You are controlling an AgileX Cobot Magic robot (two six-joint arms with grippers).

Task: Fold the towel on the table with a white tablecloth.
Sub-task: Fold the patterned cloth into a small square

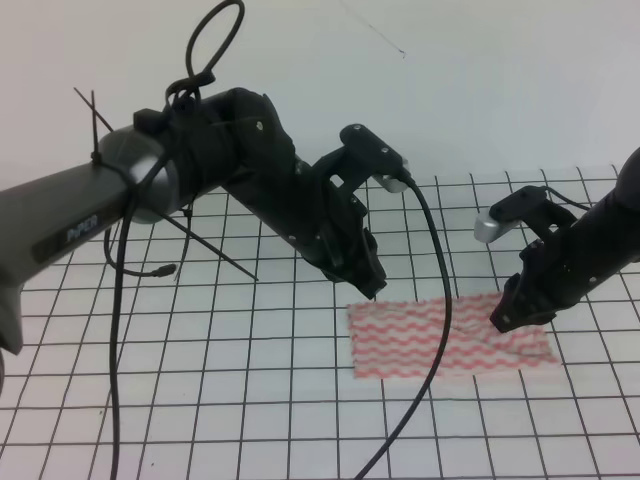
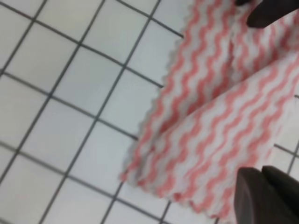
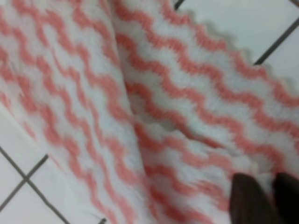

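The towel (image 1: 420, 340), white with pink-red wavy stripes, lies on the white tablecloth (image 1: 200, 380) with its black grid, right of the table's centre. In the left wrist view the towel (image 2: 210, 126) shows a raised fold along its length. My left gripper (image 1: 373, 290) hovers at the towel's far left corner, open, its two dark fingertips (image 2: 264, 198) far apart. My right gripper (image 1: 497, 322) presses on the towel's right part. In the right wrist view its fingertips (image 3: 245, 200) sit close together, pinching wrinkled towel (image 3: 163, 93).
A black cable (image 1: 443, 300) hangs from the left arm and crosses the towel's middle down to the front edge. Another thin cable (image 1: 120, 300) dangles at the left. A white wall (image 1: 480, 80) rises behind the table.
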